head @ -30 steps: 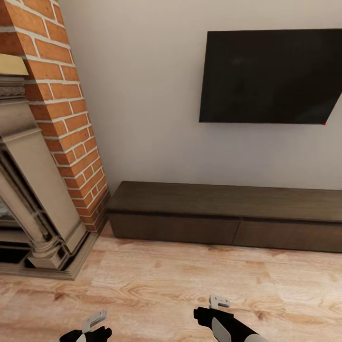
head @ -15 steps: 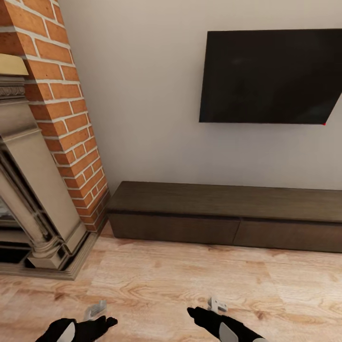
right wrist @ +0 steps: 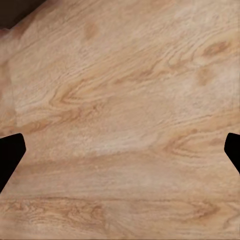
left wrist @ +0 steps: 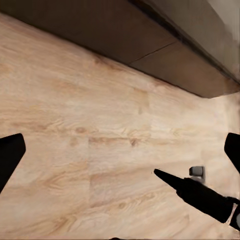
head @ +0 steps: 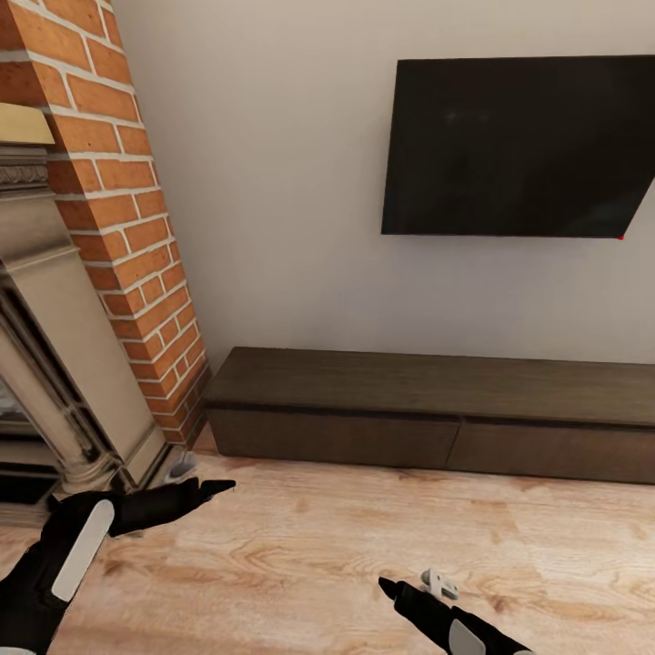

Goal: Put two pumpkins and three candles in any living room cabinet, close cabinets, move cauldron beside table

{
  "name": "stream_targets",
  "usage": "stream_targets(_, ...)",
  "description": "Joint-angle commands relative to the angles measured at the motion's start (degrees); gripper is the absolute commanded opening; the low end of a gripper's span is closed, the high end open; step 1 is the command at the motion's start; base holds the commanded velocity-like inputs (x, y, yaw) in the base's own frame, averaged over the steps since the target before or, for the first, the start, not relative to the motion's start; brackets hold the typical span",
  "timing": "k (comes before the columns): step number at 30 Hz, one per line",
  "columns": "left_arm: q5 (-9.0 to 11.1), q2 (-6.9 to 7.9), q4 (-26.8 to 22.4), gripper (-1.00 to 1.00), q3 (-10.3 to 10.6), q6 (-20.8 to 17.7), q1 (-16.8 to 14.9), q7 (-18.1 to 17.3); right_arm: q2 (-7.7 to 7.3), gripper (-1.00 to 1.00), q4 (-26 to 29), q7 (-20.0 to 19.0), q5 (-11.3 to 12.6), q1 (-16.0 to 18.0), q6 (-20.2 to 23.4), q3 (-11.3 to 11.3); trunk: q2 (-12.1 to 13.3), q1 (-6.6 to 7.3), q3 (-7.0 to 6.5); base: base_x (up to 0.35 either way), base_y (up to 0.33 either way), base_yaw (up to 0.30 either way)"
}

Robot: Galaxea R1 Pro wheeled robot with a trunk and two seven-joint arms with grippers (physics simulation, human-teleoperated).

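The cabinet [head: 428, 409] is a long, low dark-brown unit against the wall under the TV, with both flat fronts shut. My left gripper [head: 202, 479] is raised over the floor in front of the cabinet's left end, near the fireplace base. In the left wrist view the left gripper [left wrist: 120, 155] is open, its fingers wide apart with nothing between them, and the cabinet [left wrist: 150, 35] lies beyond. My right gripper [head: 409, 584] hovers low over the floor; the right wrist view shows the right gripper [right wrist: 120, 155] open and empty. The pumpkins, candles, cauldron and table are out of view.
A stone-coloured fireplace [head: 55, 391] and a brick column [head: 127, 209] stand at the left. A black TV [head: 518, 146] hangs on the wall above the cabinet. Pale wooden floor [head: 364, 528] stretches between me and the cabinet.
My left arm has risen and reached forward toward the cabinet's left end. The right gripper has drifted slightly right and lower. The camera has not moved.
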State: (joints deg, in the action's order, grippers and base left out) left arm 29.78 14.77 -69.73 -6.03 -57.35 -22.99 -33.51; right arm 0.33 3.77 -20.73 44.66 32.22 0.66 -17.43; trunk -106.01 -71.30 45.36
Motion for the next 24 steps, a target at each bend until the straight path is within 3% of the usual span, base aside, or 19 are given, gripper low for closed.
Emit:
stream_targets(1, 2.0, 0.03, -1.4, 1.0, 0.5, -0.3, 0.0, -0.6, -0.03, 1.0, -0.3, -0.6, 0.9, 0.0, -0.3, -0.4, 0.0, 0.01, 0.05, 0.0, 0.0, 0.0)
stream_targets(3, 4.5, 0.03, -2.8, 1.0, 2.2, -0.3, 0.0, -0.9, -0.06, 1.0, -0.7, -1.3, 1.2, 0.0, -0.5, -0.4, 0.0, 0.01, 0.05, 0.0, 0.0, 0.0)
stream_targets(5, 6.7, 0.07, -3.9, 1.0, 5.6, -0.4, -0.1, -1.1, -0.92, 1.0, -1.0, -3.9, 1.9, 0.0, -0.5, 0.1, 0.0, 0.01, 0.05, 0.0, 0.0, 0.0)
stream_targets(8, 9.4, 0.44, -4.5, 1.0, 6.9, -0.4, -0.1, -1.2, -3.63, 1.0, -1.0, -10.5, 5.3, 0.0, 0.6, 2.4, 0.0, 0.01, 0.05, 0.0, 0.0, 0.0)
stream_targets(9, 11.1, 1.02, -4.6, 1.0, 7.1, -0.4, -0.1, -1.2, -4.59, 1.0, -0.8, -12.8, 7.1, 0.0, 1.6, 3.4, 0.0, 0.01, 0.05, 0.0, 0.0, 0.0)
stream_targets(11, 15.8, 3.58, -4.6, 1.0, 7.6, -0.4, -0.1, -1.2, -6.4, 1.0, -0.5, -16.4, 10.6, 0.1, 5.8, 4.8, 0.0, 0.01, 0.05, 0.0, 0.0, 0.0)
stream_targets(13, 21.5, 6.33, -4.6, 1.0, 8.0, -0.3, -0.1, -1.2, -7.85, 1.0, -0.2, -18.0, 13.7, 0.2, 9.5, 5.5, 0.0, 0.01, 0.05, 0.0, 0.0, 0.0)
stream_targets(15, 25.4, 7.92, -4.7, 1.0, 8.4, -0.3, 0.0, -1.2, -8.52, 1.0, 1.2, -18.5, 16.9, 0.3, 11.1, 5.8, 0.0, 0.01, 0.05, 0.0, 0.0, 0.0)
stream_targets(18, 28.0, 9.03, -4.8, 1.0, 8.7, -0.3, 0.0, -1.3, -8.38, 1.0, 6.3, -17.4, 21.8, 0.7, 10.4, 5.9, 0.0, 0.01, 0.05, 0.0, 0.0, 0.0)
stream_targets(21, 28.5, 9.28, -4.8, 1.0, 8.8, -0.3, 0.0, -1.3, -8.28, 1.0, 9.4, -14.4, 24.3, 0.9, 7.0, 5.9, 0.0, 0.01, 0.05, 0.0, 0.0, 0.0)
stream_targets(24, 28.7, 9.32, -4.8, 1.0, 8.9, -0.3, 0.0, -1.4, -7.56, 1.0, 11.5, -11.4, 29.7, 1.0, 3.1, 6.1, 0.0, 0.01, 0.05, 0.0, 0.0, 0.0)
